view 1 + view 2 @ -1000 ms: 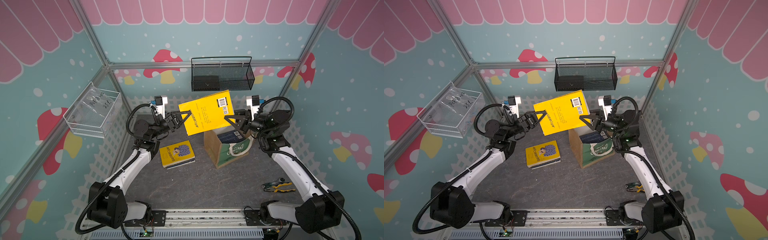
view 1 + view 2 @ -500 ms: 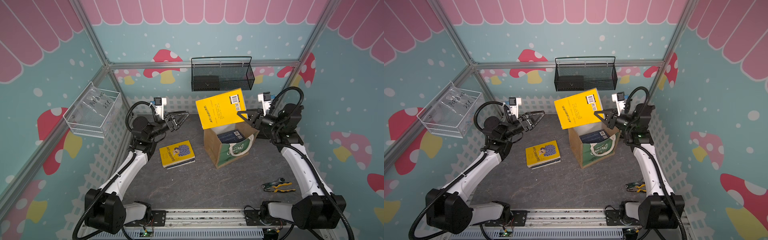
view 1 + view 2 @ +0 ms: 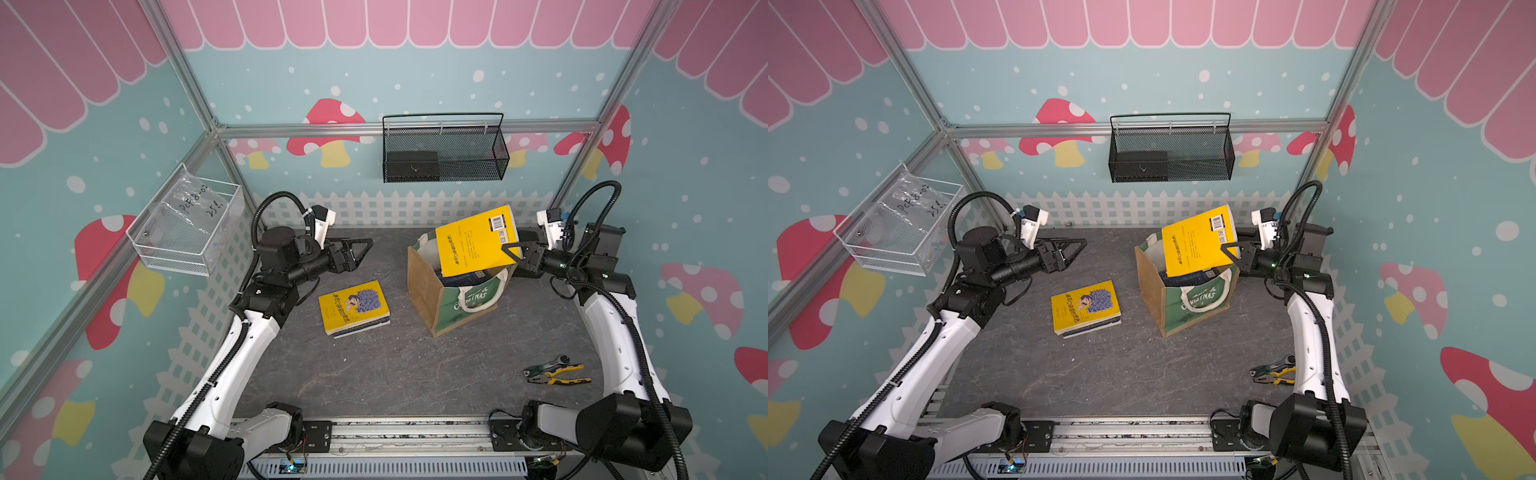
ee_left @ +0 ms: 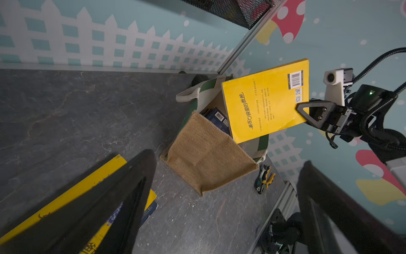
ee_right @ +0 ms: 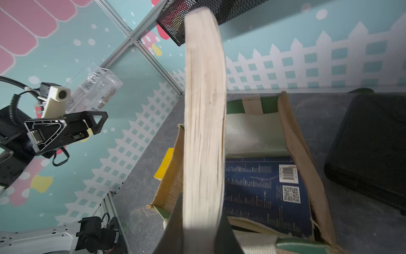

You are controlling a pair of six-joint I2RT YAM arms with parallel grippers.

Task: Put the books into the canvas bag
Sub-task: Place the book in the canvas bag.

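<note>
Yellow book (image 3: 473,245) tilted over canvas bag (image 3: 419,286), clamped in right tool (image 3: 508,252); left tool (image 3: 365,246) level, spread apart.

right end effector (image 4: 302,110) clamps yellow book (image 4: 261,103) | tilted over canvas bag (image 4: 208,162)

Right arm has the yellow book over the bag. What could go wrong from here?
1. The right gripper pinches the yellow book by one corner only, and it hangs tilted; it may swing or slip out.
2. Its lower edge sits close to the rim of the canvas bag; it could snag there and tip the bag.
</note>
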